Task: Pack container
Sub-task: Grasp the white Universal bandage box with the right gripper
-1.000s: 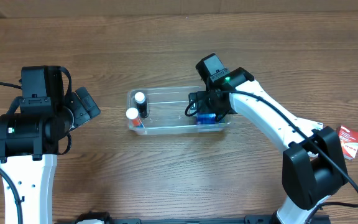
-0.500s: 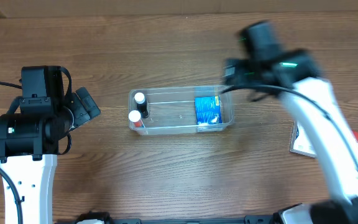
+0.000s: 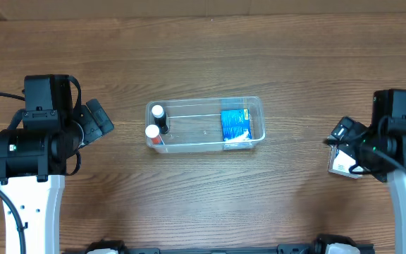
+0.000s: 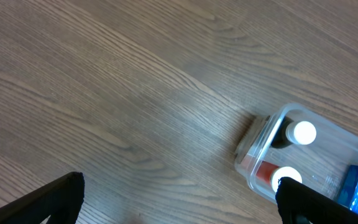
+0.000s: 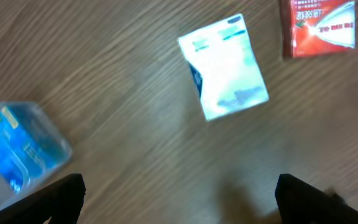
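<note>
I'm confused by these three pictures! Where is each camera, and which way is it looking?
Overhead: above the table, looking straight down at the container; the left arm and right arm show.
Left wrist: on the left arm, looking down at the container's end with two white-capped bottles; left claw open, fingertips at the bottom corners.
Right wrist: on the right arm, looking down at a white packet and red packet; right claw open.
Shared: all three see the container and its blue box.
</note>
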